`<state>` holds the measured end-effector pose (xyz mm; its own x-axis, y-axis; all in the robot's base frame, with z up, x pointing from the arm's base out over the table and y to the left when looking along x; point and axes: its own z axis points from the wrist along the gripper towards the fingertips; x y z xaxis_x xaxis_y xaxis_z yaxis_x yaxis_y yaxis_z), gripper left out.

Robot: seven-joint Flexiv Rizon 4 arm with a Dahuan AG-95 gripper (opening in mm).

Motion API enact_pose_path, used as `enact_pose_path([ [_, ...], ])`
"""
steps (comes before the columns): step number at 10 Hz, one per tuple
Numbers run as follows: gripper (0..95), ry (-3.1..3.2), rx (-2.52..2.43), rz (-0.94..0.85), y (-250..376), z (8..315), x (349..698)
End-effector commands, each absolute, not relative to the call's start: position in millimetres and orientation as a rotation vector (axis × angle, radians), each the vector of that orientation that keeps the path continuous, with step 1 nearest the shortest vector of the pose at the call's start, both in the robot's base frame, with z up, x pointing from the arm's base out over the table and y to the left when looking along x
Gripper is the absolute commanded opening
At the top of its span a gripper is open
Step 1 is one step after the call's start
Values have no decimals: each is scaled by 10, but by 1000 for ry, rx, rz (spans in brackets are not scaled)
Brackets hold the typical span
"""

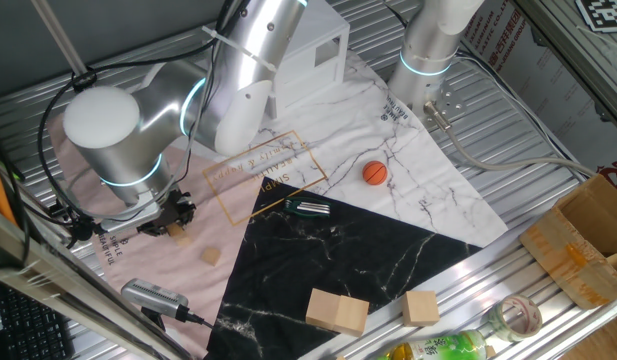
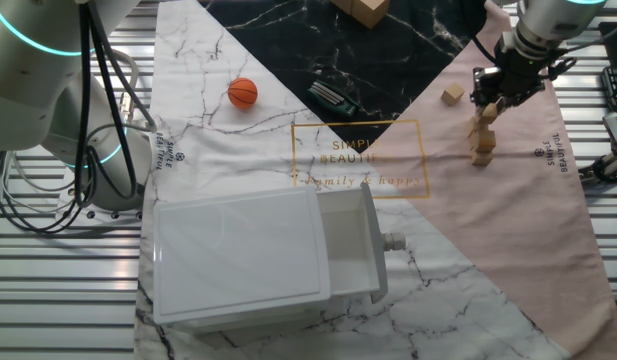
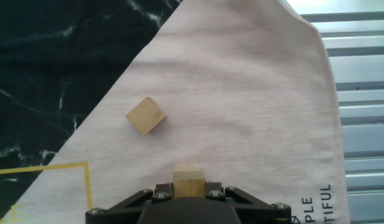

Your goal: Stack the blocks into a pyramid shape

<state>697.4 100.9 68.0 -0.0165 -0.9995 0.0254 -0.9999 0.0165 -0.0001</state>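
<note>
My gripper [image 3: 188, 185] is shut on a small tan block [image 3: 188, 175], which sits squarely between the two fingers. In the other fixed view the gripper [image 2: 493, 100] holds this block [image 2: 488, 116] right above a short stack of small blocks [image 2: 481, 148] on the pink cloth. I cannot tell whether it touches the stack. One loose block [image 3: 145, 116] lies on the pink cloth ahead of the fingers, also seen in the other fixed view [image 2: 452, 95] and in one fixed view [image 1: 210, 256]. In one fixed view the gripper [image 1: 172, 214] hides most of the stack, and only one block [image 1: 178, 233] shows.
Two larger pale wooden blocks [image 1: 337, 310] [image 1: 421, 306] lie on the black marble mat. An orange ball [image 1: 375, 172] and a small dark tool [image 1: 308, 208] lie mid-table. A white open drawer box [image 2: 258, 255] stands on the white marble cloth. A cardboard box [image 1: 583, 245] sits at the right.
</note>
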Motion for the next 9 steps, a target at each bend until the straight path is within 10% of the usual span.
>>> enact_pose_path([
  [1, 0, -2230, 2191, 27, 1006, 679, 6970],
  [9, 0, -2221, 2205, 35, 955, 667, 6960],
])
